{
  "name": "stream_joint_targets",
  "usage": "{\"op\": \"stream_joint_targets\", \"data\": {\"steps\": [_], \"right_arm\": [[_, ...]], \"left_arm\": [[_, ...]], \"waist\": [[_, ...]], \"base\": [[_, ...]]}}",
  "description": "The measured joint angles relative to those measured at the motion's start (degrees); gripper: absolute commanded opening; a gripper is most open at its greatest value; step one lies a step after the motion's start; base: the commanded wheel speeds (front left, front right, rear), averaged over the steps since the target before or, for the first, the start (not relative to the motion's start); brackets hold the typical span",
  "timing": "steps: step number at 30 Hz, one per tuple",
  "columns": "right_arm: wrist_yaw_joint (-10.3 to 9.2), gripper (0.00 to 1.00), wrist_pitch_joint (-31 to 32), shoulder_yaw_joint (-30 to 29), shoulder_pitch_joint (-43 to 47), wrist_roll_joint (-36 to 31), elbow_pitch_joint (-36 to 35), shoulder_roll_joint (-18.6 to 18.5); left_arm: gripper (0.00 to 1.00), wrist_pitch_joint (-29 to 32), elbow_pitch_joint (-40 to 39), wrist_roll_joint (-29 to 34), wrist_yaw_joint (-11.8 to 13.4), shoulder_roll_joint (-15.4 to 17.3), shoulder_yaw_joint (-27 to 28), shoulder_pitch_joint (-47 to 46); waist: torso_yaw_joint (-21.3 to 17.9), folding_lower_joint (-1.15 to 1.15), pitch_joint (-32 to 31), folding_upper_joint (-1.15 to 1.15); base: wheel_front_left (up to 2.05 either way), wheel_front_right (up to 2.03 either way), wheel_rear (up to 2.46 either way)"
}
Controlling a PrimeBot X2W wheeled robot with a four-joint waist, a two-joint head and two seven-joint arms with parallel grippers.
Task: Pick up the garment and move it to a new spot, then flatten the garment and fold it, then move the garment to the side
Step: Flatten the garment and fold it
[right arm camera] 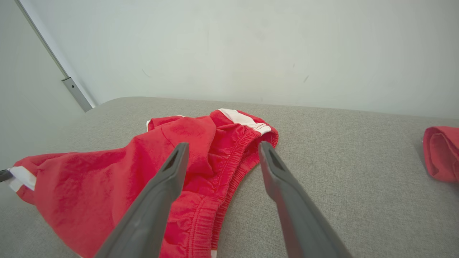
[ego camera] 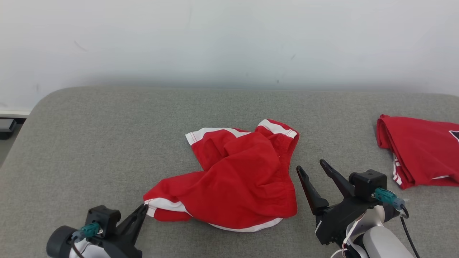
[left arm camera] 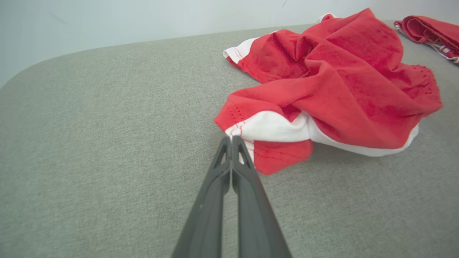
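The garment [ego camera: 236,175] is a crumpled pair of red shorts with white trim, lying mid-table on the grey cloth surface. My left gripper [ego camera: 143,208] is shut on its white-trimmed lower-left corner; in the left wrist view the closed fingertips [left arm camera: 231,140] pinch that hem of the garment [left arm camera: 333,82]. My right gripper [ego camera: 310,166] stands open just right of the shorts, clear of the fabric. In the right wrist view its fingers [right arm camera: 172,172] only appear to straddle the elastic waistband of the garment [right arm camera: 200,143].
A second red garment [ego camera: 419,150], folded, lies at the table's right edge, also seen as a red roll [right arm camera: 441,154] and in the left wrist view [left arm camera: 430,32]. The grey table [ego camera: 107,136] ends at a white wall behind; its left corner is rounded.
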Motion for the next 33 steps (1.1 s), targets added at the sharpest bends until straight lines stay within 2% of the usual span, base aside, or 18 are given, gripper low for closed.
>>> {"op": "stream_joint_targets", "data": {"steps": [5, 6, 8, 10, 16, 21, 22, 24, 33], "right_arm": [[0.00, 1.00, 0.00, 0.36, -0.30, 0.27, 0.23, -0.10], [0.00, 1.00, 0.00, 0.37, -0.42, 0.34, 0.31, -0.15], [0.00, 1.00, -0.01, 0.31, -0.55, 0.35, 0.41, -0.30], [0.00, 1.00, -0.01, 0.20, -0.55, 0.35, 0.55, -0.48], [0.00, 1.00, 0.00, 0.12, -0.72, 0.40, 0.79, -0.60], [0.00, 1.00, 0.03, 0.02, -0.77, 0.40, 0.88, -0.60], [0.00, 1.00, 0.03, 0.07, -0.77, 0.40, 0.92, -0.62], [0.00, 1.00, 0.03, 0.09, -0.77, 0.41, 0.98, -0.62], [0.00, 1.00, -0.15, 0.02, -0.05, 0.59, 1.03, -1.33]], "left_arm": [[0.00, 1.32, -3.79, 1.09, 1.65, 3.93, 0.00, 1.83], [0.00, 1.35, -4.93, 0.78, 2.70, 4.59, 0.51, 2.79], [0.00, 1.53, -5.91, 0.89, 4.01, 5.37, 0.73, 3.49], [0.00, 1.52, -6.24, 0.88, 4.21, 6.10, 0.88, 4.05], [0.00, 0.42, -5.93, -1.32, 3.28, 4.16, 0.43, 6.18], [0.00, -1.35, -1.52, -2.53, 1.26, 2.69, -0.02, 6.53], [0.20, -1.75, -0.73, -2.65, 1.05, 2.29, -0.04, 6.55], [1.00, -2.82, 0.38, -2.80, 1.16, 1.54, 0.20, 6.55], [1.00, -8.06, 1.62, -6.01, 1.34, -0.75, 3.57, 7.38]], "waist": [[-0.55, 0.00, 0.39, 0.00], [-0.94, 0.00, 0.47, 0.00], [-1.29, 0.01, 0.46, 0.00], [-1.52, 0.01, 0.43, 0.00], [-1.76, 0.01, 0.21, 0.00], [-1.68, 0.01, -0.10, 0.00], [-1.66, 0.01, -0.20, 0.00], [-1.65, 0.01, -0.42, 0.00], [-1.58, 0.01, -1.86, 0.00]], "base": [[0.00, 0.00, 0.00], [0.00, 0.00, 0.00], [0.00, 0.00, 0.00], [0.00, 0.00, 0.00], [0.00, 0.00, 0.00], [0.00, 0.00, 0.00], [0.00, 0.00, 0.00], [0.00, 0.00, 0.00], [0.00, 0.00, 0.00]]}}
